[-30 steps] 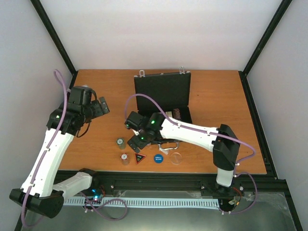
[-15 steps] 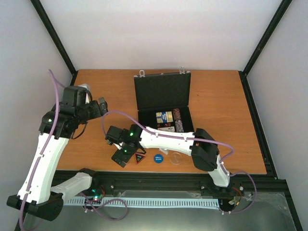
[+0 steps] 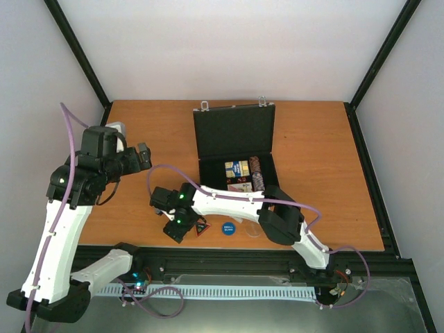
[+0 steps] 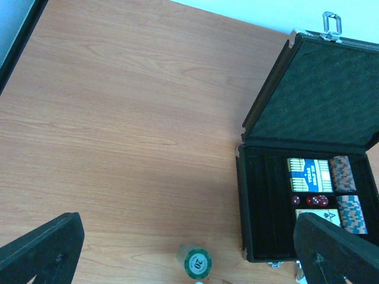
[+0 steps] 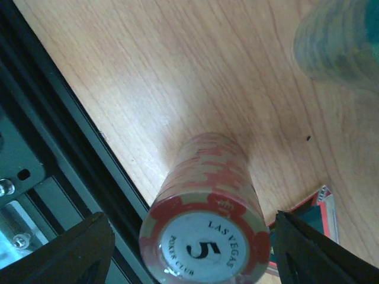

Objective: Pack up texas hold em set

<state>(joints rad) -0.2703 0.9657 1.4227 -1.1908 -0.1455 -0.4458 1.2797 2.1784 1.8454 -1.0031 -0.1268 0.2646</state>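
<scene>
On the wooden counter, the black case stands open toward the back. Card decks, red dice and two chip stacks are already in its right-hand slots, and the left slots are bare. The right arm reaches across to the near-left part of the counter, while the left claw hangs high at the left with its fingers spread wide and nothing in it. The right claw is also spread wide, and the red chip stack marked 5 sits squarely between its two fingers, neither visibly touching it. The stack stands upright near the counter's front edge, so a squeeze across its round side looks likely. A green chip stack stands just beside it, with the case well apart at the back right.
</scene>
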